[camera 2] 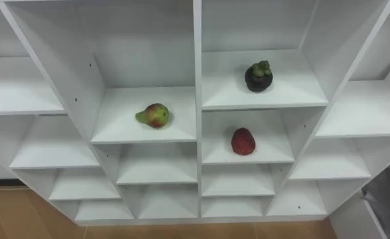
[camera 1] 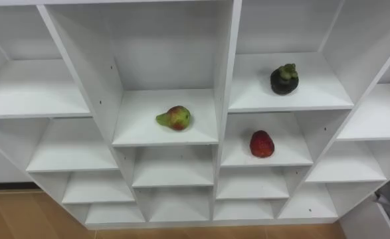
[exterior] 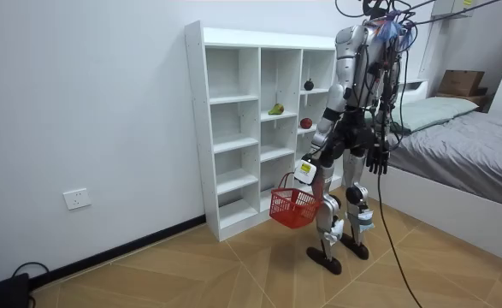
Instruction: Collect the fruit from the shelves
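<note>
A white closet of open shelves (camera 1: 165, 136) holds three fruits. A green-red pear (camera 1: 175, 118) lies on a middle shelf. To its right, a dark mangosteen (camera 1: 284, 79) sits one shelf higher and a red strawberry (camera 1: 262, 143) sits on the shelf below that. In the room view I stand facing the closet (exterior: 233, 128). My left hand (exterior: 307, 171) is shut on the handle of a red basket (exterior: 293, 207) at knee height. My right hand (exterior: 377, 159) hangs at my side with relaxed fingers, holding nothing.
The other shelf compartments hold nothing. A bed (exterior: 464, 162) with a cardboard box (exterior: 460, 82) behind it stands at the room view's right, close on my right side. Wooden floor (exterior: 233, 274) lies open toward the room view's left.
</note>
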`<state>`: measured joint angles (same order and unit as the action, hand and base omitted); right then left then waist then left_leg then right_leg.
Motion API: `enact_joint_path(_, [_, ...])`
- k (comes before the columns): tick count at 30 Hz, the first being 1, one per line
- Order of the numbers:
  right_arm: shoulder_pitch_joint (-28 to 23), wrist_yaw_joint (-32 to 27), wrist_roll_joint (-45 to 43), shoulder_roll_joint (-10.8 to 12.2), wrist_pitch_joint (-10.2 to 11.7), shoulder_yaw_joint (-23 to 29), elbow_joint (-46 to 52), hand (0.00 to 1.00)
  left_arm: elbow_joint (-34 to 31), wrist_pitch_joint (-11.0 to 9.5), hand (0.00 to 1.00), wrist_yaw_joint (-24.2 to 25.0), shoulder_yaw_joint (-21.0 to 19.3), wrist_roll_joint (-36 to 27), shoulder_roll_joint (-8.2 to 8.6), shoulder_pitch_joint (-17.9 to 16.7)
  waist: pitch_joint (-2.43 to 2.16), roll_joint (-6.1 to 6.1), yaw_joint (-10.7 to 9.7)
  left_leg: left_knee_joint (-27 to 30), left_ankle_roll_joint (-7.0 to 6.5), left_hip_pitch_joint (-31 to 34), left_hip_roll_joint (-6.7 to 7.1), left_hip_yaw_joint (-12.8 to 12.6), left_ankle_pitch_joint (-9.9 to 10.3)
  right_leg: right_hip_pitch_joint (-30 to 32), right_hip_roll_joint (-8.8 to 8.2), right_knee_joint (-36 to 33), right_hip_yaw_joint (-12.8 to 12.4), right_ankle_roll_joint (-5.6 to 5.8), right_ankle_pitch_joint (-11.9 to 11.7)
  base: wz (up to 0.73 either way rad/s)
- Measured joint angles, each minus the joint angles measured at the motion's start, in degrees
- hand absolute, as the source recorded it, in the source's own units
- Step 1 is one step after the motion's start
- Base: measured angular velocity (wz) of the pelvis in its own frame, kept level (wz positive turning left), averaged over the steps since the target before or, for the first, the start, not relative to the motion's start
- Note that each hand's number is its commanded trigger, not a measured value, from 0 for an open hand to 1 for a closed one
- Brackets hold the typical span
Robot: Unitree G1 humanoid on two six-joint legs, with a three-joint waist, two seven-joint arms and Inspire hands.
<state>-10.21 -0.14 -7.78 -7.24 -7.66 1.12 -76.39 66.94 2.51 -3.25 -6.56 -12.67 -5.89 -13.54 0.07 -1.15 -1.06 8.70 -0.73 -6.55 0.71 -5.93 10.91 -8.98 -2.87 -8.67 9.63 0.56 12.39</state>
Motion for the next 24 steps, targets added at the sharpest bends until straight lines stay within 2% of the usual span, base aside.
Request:
enact_joint_path(15, [1.3,-2.6,0.0,0.1,0.1,0.0,0.3,0.0,-0.1,0.0,1.0,-0.3,0.0,0.0,-0.1,0.3,0.01,-0.33,0.5,0.0,0.0,0.1,0.02,0.0,0.0,0.0,-0.01,0.0,0.1,0.01,0.0,0.0])
enact_joint_path(19, [1.4,-4.0,0.1,0.1,0.2,0.0,0.9,0.0,-0.3,-0.1,1.0,-1.1,0.1,-0.1,-0.08,0.6,0.01,-0.24,1.5,0.0,0.0,0.4,0.06,0.2,0.0,0.1,-0.01,0.1,0.3,0.02,0.0,0.01])
enact_joint_path(22, [1.5,-5.9,0.1,0.1,1.1,-0.3,2.3,0.0,-0.3,-0.4,1.0,-1.7,0.1,0.1,-0.07,0.8,-0.02,0.03,1.5,0.2,0.0,0.9,0.06,0.2,0.0,0.4,-0.01,0.1,0.4,0.01,0.0,0.0])
enact_joint_path(24, [1.7,-7.2,0.1,0.1,2.4,-0.1,3.4,0.0,-0.3,-0.7,1.0,-1.8,0.1,1.1,-0.05,0.8,0.02,0.3,1.5,0.3,0.0,1.1,0.04,0.1,0.0,0.8,0.0,0.0,0.3,-0.01,0.0,0.0])
